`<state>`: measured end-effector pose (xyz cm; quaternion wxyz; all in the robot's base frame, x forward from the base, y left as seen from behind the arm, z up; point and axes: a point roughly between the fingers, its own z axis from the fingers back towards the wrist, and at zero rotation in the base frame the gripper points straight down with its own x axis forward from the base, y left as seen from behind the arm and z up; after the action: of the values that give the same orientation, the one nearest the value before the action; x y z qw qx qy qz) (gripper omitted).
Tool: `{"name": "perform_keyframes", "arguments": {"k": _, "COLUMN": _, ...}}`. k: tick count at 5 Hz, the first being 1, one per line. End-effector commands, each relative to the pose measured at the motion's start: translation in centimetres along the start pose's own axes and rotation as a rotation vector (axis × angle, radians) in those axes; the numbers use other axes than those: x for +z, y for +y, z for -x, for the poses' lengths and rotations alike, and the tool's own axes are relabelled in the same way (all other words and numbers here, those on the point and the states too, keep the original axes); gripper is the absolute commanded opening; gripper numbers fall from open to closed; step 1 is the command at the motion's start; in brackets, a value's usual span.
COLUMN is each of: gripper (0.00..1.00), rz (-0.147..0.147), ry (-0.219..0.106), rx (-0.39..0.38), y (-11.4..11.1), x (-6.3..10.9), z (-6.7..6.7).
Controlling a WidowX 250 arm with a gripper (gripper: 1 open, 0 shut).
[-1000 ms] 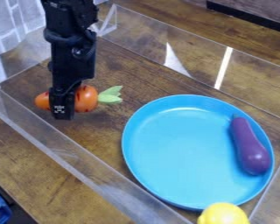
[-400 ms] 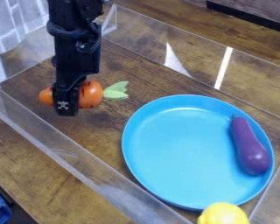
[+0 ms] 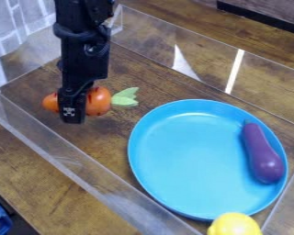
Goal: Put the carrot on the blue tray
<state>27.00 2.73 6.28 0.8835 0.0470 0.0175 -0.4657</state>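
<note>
Task status: the pick looks made, the transfer just begun. The gripper (image 3: 71, 109) points straight down with its black fingers clamped on the carrot (image 3: 88, 101), orange body showing on both sides of the fingers and the green leafy top sticking out to the right. Whether the carrot is clear of the surface or only just resting on it I cannot tell from this single view (no clear gap shows beneath it).

The blue tray (image 3: 186, 165) sits to the right and nearer the camera, apart from the carrot. It already carries 1 item: a purple eggplant (image 3: 261, 152) lying along its right side. The left and centre of the tray are bare, so there is plenty of landing space.

Left to do, as I judge it: lift, carry right and toward the camera over the raised rim, lower onto the open blue area, release. Main risk is clipping the rim if the carry is too low.

A yellow lemon (image 3: 233, 225) lies at the bottom edge, touching or just overlapping the tray rim; too cropped to say which.

Surface: dark brown wood-grain table (image 3: 150, 69) with streaks of glare. Low clear acrylic walls (image 3: 63, 156) box in the work area. The room beyond is mostly out of frame; a pale tiled patch shows at upper left.
</note>
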Motion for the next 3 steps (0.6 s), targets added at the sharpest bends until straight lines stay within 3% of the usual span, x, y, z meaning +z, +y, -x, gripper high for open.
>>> {"name": "perform_keyframes", "arguments": {"k": 1, "gripper": 0.00, "rz": -0.066, "ry": -0.043, "rx": -0.008, "y": 0.66, "x": 2.67, "z": -1.30}}
{"name": "perform_keyframes", "arguments": {"k": 3, "gripper": 0.00, "rz": -0.058, "ry": -0.038, "rx": -0.019, "y": 0.10, "x": 2.99, "z": -1.96}}
